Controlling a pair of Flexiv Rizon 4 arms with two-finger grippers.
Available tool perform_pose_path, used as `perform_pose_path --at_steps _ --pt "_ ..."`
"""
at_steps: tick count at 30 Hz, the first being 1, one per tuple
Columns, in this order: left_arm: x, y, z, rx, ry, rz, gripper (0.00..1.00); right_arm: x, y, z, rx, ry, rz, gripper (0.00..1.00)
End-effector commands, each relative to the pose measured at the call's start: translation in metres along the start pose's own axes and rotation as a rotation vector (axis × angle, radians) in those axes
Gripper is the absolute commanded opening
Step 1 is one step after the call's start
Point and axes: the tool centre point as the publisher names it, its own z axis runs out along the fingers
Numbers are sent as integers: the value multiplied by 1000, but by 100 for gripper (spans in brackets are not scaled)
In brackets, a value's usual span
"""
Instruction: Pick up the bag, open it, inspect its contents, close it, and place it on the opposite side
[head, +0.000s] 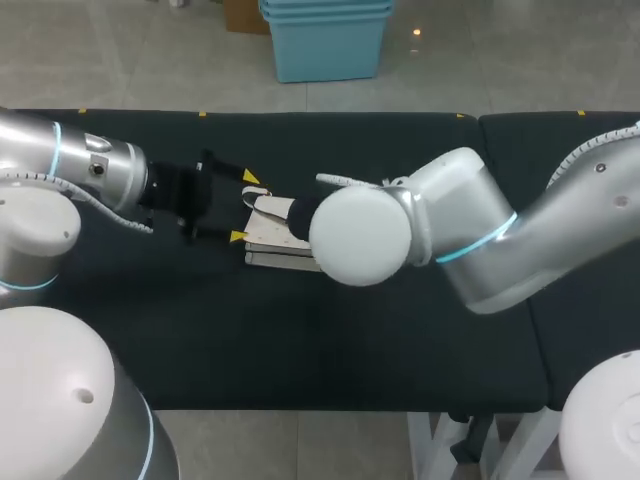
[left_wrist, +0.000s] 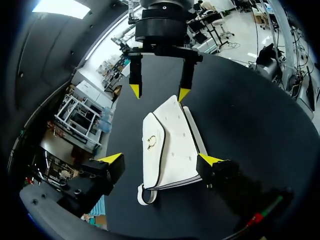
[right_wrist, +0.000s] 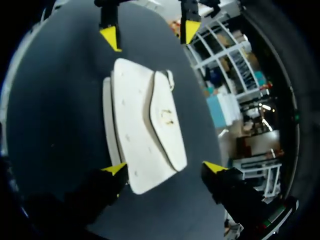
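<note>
Closest to the overhead camera, the right arm's round white joint (head: 360, 235) covers one end of the single white quilted flap bag (head: 272, 228) and hides that arm's fingers from above. The bag lies flat on the dark bench (head: 400, 340), a little left of its middle, flap shut, with one gold clasp (left_wrist: 151, 143) on the flap and one small white loop (left_wrist: 144, 196) at the end nearest the left arm.

Two grippers face each other across the bag, four yellow tips in all. The left gripper (left_wrist: 160, 159) has its fingers spread wide: one tip sits just beside the bag's edge, the other stands apart from it. The right gripper (right_wrist: 165, 168) is also spread wide at the opposite end, with one tip at the bag's corner and the other well clear to the side. Neither pair clamps the bag.
</note>
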Motion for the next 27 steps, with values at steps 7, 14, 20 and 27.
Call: perform_pose_path --at_steps 7,14,20,27 --pt "-11 5 -13 1 268 -168 100 -38 1 -30 81 281 4 100" --pt "-15 9 -9 51 445 -303 100 -54 0 -42 168 491 67 100" --pt "-13 9 -6 19 520 -429 100 -66 -2 -50 214 615 233 100" --pt "-4 1 -11 -66 486 -424 100 -70 -7 -53 227 640 427 100"
